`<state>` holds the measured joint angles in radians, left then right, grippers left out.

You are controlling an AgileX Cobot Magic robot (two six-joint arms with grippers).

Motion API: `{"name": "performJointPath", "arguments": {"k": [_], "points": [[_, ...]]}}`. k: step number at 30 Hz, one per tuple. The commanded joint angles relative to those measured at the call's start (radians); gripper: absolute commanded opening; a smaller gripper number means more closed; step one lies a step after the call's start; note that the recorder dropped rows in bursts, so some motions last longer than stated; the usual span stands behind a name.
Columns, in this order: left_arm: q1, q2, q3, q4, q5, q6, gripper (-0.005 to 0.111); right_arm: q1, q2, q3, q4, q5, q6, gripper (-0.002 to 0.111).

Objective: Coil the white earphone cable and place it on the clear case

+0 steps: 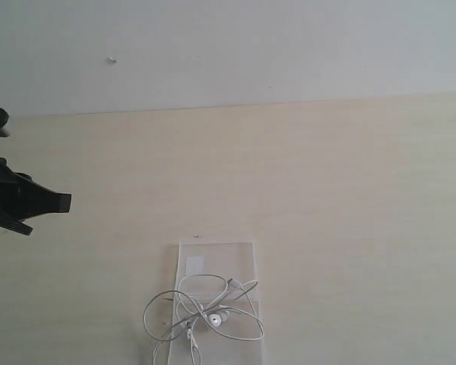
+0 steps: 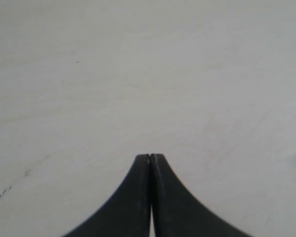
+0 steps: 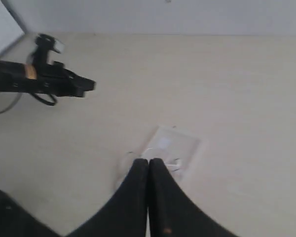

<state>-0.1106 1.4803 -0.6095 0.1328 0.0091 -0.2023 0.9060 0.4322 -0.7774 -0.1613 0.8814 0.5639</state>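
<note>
In the exterior view my black left arm [image 1: 23,201] reaches in roughly level from the left edge. Its left jaws, black and tapered, are pressed tip to tip and empty. My right jaws, also black and tapered, are closed together, gripping nothing.

Looks like a robot lab bench: pale wood-grain table [image 1: 342,198], plain white wall [image 1: 251,46] behind, black robot arm [image 1: 19,199] at the side.
</note>
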Motion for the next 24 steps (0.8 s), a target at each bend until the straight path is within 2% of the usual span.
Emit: {"name": "performJointPath", "arguments": {"k": [1, 8, 13, 18, 24], "points": [[0.003, -0.006, 0.004, -0.006, -0.009, -0.011, 0.000, 0.001, -0.062, 0.003, 0.185, 0.006, 0.048, 0.000], [0.003, -0.006, 0.004, -0.006, -0.009, -0.011, 0.000, 0.001, -0.107, 0.003, 0.351, -0.041, 0.048, 0.000], [0.003, -0.006, 0.004, -0.006, -0.009, -0.011, 0.000, -0.050, -0.153, 0.015, 0.312, -0.172, 0.000, 0.000], [0.003, -0.006, 0.004, -0.006, -0.009, -0.011, 0.000, -0.215, -0.180, 0.136, -0.004, -0.454, -0.207, 0.000], [0.003, -0.006, 0.004, -0.006, -0.009, -0.011, 0.000, -0.470, -0.185, 0.330, -0.080, -0.631, -0.336, 0.000]]}}
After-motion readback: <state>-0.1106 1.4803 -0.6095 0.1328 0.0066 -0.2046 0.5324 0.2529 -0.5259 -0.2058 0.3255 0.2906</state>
